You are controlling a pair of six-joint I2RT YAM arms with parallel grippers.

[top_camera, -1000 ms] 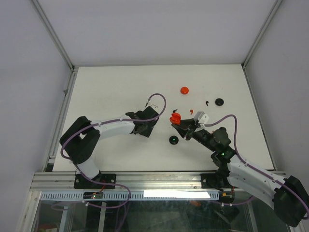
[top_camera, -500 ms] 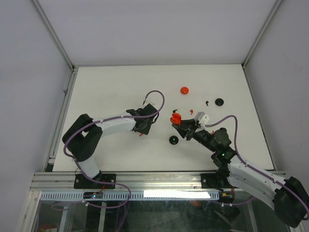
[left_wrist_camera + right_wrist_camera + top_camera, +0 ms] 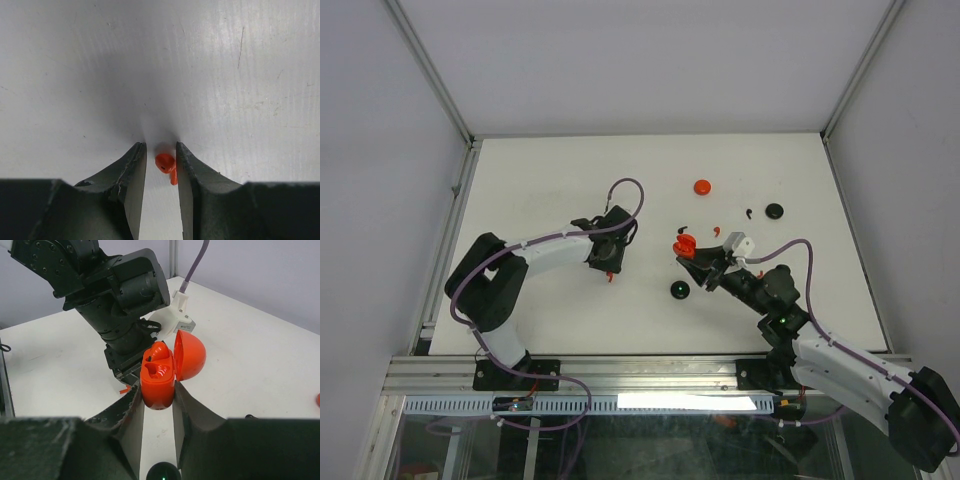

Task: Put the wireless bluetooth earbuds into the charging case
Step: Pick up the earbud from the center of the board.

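Observation:
A red earbud (image 3: 165, 163) lies on the white table between the fingers of my left gripper (image 3: 160, 146). It touches the right finger, and a gap shows on the left side, so the jaws are narrow but open. From above, this earbud (image 3: 610, 278) peeks out under the left gripper (image 3: 609, 270). My right gripper (image 3: 157, 388) is shut on the red charging case (image 3: 159, 380), held above the table with its lid (image 3: 190, 355) swung open. One earbud sits in the case's far socket; the near socket shows hollow. From above, the case (image 3: 683, 245) is right of centre.
A black round case (image 3: 680, 290) with a green light sits below the red one. A red disc (image 3: 702, 187) and a black disc (image 3: 775, 211) lie farther back. Loose earbuds: black (image 3: 681, 226), red (image 3: 717, 231), black (image 3: 748, 213). The left arm (image 3: 115, 295) fills the right wrist view's background.
My left gripper has shifted a little to the left over the red earbud and its jaws have narrowed around it. The right arm and the case have not moved.

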